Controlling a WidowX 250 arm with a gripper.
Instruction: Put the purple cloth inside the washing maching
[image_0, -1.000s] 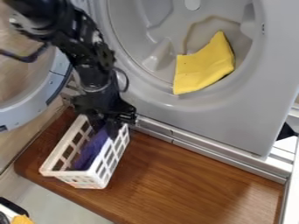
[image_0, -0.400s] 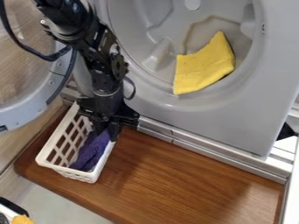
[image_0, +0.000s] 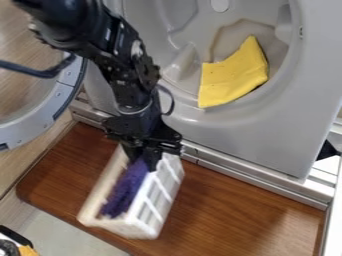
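The black gripper (image_0: 143, 159) hangs over the upper end of the white basket at the left of the wooden board, shut on the top end of the purple cloth (image_0: 127, 187). The rest of the cloth lies lengthwise inside the basket (image_0: 157, 202), which stands at a slant and looks blurred. To the upper right is the round opening of the grey washing machine (image_0: 220, 135), with a yellow cloth (image_0: 232, 75) lying on its lower inner side.
The open machine door (image_0: 30, 125) stands at the left, beside the arm. A silver rail (image_0: 254, 176) runs between the machine and the brown wooden board (image_0: 234, 220). Something yellow (image_0: 27, 251) shows at the lower left corner.
The basket shifted left between the earlier frames, then the gripper and basket moved right and down together. The purple cloth moved along with them. The yellow cloth stayed put.
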